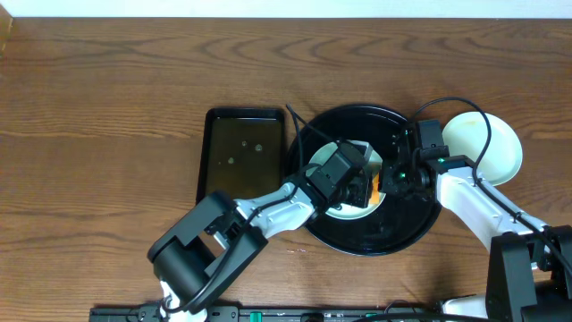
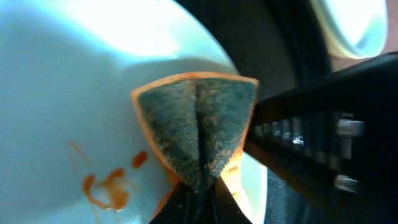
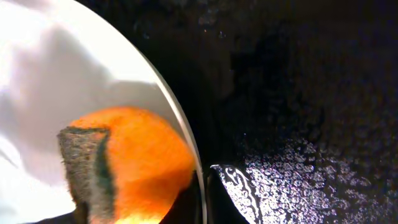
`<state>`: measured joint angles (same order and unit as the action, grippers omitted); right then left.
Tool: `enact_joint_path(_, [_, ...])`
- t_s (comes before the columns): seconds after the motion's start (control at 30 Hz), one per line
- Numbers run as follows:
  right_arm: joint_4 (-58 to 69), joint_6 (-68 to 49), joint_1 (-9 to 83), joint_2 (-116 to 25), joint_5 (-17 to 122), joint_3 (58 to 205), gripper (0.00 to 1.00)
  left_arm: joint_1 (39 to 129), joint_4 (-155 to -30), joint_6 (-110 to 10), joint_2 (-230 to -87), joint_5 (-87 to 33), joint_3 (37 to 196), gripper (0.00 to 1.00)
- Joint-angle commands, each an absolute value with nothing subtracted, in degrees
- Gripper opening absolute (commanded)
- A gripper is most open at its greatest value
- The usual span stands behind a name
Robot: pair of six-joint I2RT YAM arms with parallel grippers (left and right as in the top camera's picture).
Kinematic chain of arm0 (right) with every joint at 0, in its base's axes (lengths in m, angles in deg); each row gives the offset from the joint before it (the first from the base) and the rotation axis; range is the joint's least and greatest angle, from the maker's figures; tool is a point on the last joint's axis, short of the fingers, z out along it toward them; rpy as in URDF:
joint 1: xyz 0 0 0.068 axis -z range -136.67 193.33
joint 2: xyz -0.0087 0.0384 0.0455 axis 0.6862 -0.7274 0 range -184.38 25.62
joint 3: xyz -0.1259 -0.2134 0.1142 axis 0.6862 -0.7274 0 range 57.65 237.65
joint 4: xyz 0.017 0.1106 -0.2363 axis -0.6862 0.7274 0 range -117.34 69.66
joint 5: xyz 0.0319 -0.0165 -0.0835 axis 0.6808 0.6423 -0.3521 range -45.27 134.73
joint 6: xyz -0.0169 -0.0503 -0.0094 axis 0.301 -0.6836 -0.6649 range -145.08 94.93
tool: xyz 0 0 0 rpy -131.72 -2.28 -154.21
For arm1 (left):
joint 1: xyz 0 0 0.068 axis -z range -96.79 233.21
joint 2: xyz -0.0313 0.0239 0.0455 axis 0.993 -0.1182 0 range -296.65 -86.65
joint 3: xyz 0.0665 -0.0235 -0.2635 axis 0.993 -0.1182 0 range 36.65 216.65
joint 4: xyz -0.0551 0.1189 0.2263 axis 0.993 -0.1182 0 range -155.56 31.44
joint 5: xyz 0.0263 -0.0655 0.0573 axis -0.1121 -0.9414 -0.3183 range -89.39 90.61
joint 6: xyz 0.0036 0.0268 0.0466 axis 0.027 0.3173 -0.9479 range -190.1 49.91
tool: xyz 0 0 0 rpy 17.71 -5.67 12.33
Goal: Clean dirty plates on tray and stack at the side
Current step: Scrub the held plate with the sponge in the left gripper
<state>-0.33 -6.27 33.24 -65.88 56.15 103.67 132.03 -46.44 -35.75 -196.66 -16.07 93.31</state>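
Note:
A pale mint-blue plate (image 1: 320, 161) lies on the round black tray (image 1: 402, 224). My left gripper (image 1: 357, 183) is shut on a folded orange sponge (image 1: 374, 185) and presses it onto the plate. In the left wrist view the sponge (image 2: 199, 124) shows its grey-green scouring face in the jaws (image 2: 200, 186), and an orange-brown sauce smear (image 2: 109, 190) lies on the plate (image 2: 74, 93). My right gripper (image 1: 393, 179) is shut on the plate's right rim. The right wrist view shows the rim between its jaws (image 3: 204, 186), the plate (image 3: 62, 74) and the sponge (image 3: 137, 162).
A pale yellow-white plate (image 1: 487, 143) sits on the table right of the tray, also in the left wrist view (image 2: 354, 25). A rectangular black tray (image 1: 243, 156) lies left of the round tray. Wet black tray floor (image 3: 298, 93) fills the right half of the right wrist view.

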Motion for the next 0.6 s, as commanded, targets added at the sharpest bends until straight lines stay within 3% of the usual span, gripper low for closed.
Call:
enact_joint_path(0.0, [-0.44,-6.92,32.74,-65.99,55.67,103.72,0.01,131.24,-49.50,-35.48,-198.46,-15.16,94.32,0.08])
enact_joint_path(0.3, [-0.09,-6.92,32.74,-65.99,55.65,103.72,0.01,125.73,-63.94,-36.84,-198.24,-9.39,94.32,0.08])
enact_joint_path(0.57, [-0.09,-6.90,32.74,-65.99,55.65,103.72,0.01,122.52,-69.28,-43.59,-194.26,-9.12,94.32,0.07])
